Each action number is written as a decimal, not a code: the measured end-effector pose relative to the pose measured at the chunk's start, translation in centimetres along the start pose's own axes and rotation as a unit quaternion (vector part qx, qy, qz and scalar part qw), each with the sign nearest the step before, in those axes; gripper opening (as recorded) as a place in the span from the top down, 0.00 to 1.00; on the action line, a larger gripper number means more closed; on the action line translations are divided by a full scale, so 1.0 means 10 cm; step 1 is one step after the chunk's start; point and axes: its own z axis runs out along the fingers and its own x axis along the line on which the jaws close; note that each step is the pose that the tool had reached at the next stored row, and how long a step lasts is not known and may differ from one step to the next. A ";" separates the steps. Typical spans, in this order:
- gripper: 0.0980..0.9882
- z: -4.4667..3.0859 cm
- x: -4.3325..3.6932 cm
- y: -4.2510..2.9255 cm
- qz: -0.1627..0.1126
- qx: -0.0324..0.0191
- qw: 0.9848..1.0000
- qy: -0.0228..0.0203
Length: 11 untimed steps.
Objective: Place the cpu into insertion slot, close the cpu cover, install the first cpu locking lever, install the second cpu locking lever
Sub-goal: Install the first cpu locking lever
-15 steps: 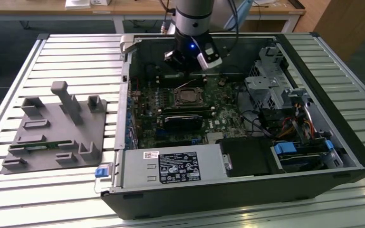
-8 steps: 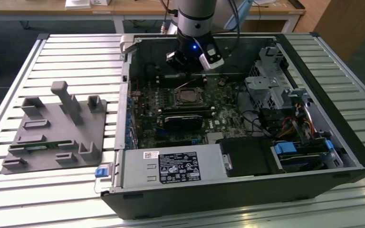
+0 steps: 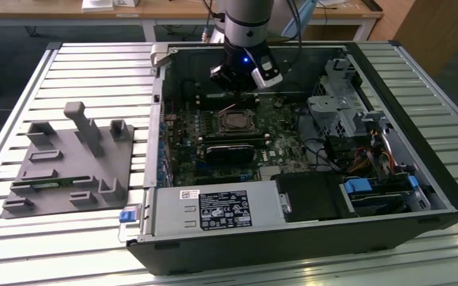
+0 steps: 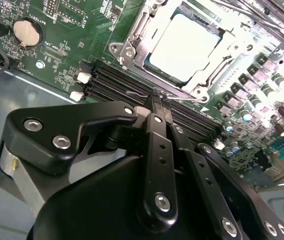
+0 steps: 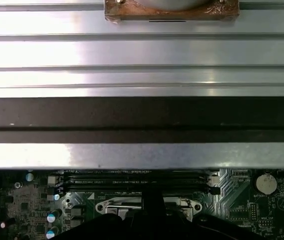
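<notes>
Second wrist view: gripper (image 4: 156, 96) fingers (image 4: 157, 150) pressed together, clenched, tips just above the near edge of the socket area; whether they pinch the thin wire lever (image 4: 181, 97) there cannot be told. Directly beyond the tips run the black memory slots (image 4: 113, 85). Past those, the cpu (image 4: 186, 46) sits in the insertion slot (image 4: 154, 65), pale silver top facing up. The cpu cover (image 4: 142, 26) lies down around the chip, its window framing the metal top. A round coin battery (image 4: 26, 32) sits on the green motherboard (image 4: 72, 25) off to one side.

First wrist view: dark gripper (image 5: 151, 202) body at the socket frame (image 5: 146, 206); memory slots (image 5: 132, 176) beyond it, then the grey chassis wall (image 5: 142, 155).

Exterior view: open computer case (image 3: 293, 238) on a slatted table (image 3: 70, 65); power supply (image 3: 213, 210) nearest, socket (image 3: 237, 122) mid-board, gripper (image 3: 242, 89) hanging just behind it. Grey fixture tray (image 3: 66, 164) rests on the exterior view's left.
</notes>
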 end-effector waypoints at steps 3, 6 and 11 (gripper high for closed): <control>0.99 0.010 -0.030 0.007 0.000 0.000 1.000 0.000; 0.99 0.021 -0.053 0.008 0.000 0.000 1.000 0.000; 0.99 0.067 -0.074 0.003 0.000 0.000 1.000 0.000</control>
